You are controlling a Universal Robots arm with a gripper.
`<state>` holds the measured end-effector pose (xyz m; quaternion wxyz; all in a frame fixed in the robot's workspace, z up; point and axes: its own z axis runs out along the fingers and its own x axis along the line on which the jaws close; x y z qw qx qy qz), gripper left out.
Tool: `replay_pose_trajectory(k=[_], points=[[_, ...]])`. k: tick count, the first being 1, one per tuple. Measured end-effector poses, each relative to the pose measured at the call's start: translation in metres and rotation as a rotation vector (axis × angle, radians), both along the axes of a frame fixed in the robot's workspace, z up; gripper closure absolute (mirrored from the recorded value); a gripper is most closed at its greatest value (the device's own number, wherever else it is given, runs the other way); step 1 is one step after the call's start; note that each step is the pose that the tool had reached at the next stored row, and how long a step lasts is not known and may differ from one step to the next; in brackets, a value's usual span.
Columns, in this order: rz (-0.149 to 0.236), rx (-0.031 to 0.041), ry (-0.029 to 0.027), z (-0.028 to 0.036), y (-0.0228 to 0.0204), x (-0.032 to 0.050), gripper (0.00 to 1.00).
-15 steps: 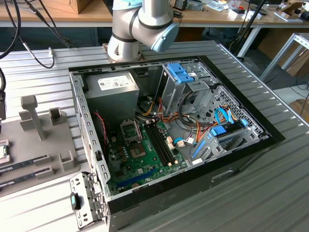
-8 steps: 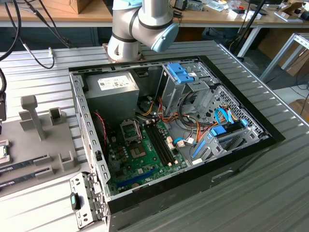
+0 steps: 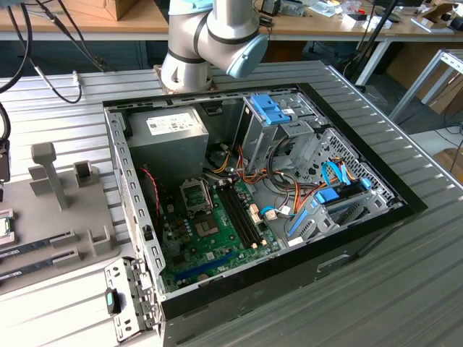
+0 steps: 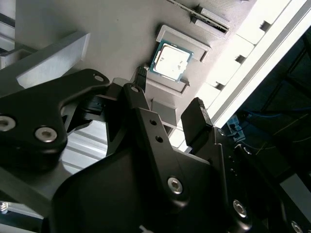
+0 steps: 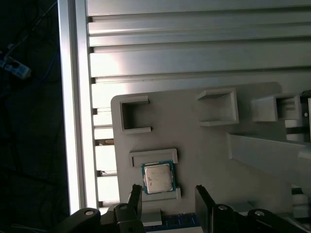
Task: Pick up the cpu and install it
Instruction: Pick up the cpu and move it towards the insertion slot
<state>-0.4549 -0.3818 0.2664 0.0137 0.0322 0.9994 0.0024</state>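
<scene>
The cpu point(image 5: 158, 177) point(image 4: 171, 60), a small silvery square with a thin green rim, lies flat in a shallow grey holder on the light grey fixture plate point(image 5: 194, 145). My gripper point(image 5: 169, 198) point(image 4: 167, 99) hovers just beside and above it, open, with nothing between its black fingers point(image 5: 204, 201). One fingertip point(image 4: 141, 76) is close to the chip's corner without touching it. In the exterior view the silvery socket frame point(image 3: 195, 194) sits on the green motherboard point(image 3: 210, 238) inside the open computer case.
The fixture plate point(image 3: 65, 217) carries a tall grey post point(image 3: 47, 170), small brackets and two long memory sticks point(image 3: 36, 246). The slotted aluminium table ends at an edge point(image 5: 73, 97) near the holder. The case holds a power supply point(image 3: 166, 134), blue-tabbed drive cages point(image 3: 275, 108) and loose cables.
</scene>
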Motion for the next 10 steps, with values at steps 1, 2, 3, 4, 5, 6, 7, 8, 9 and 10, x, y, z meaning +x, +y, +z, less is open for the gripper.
replay_pose_trajectory(k=[1,2,3,4,5,6,7,8,9,10], points=[[0.0,0.0,0.0,-0.0003,0.0,0.0,0.44],[0.0,0.0,-0.0001,-0.0006,0.0,0.0,0.44],[0.0,0.0,0.0,-0.0012,0.0,0.0,0.44],[0.0,0.0,-0.0001,-0.0018,0.0,0.0,0.44],[0.0,0.0,-0.0001,-0.0021,0.0,0.0,0.44],[0.0,0.0,-0.0001,-0.0023,0.0,0.0,0.44],[0.0,0.0,-0.0001,-0.0026,0.0,0.0,0.44],[0.0,0.0,0.0,-0.0029,0.0,0.0,0.44],[0.0,0.0,-0.0001,-0.0031,0.0,0.0,0.44],[0.0,0.0,0.0,-0.0034,0.0,0.0,0.44]])
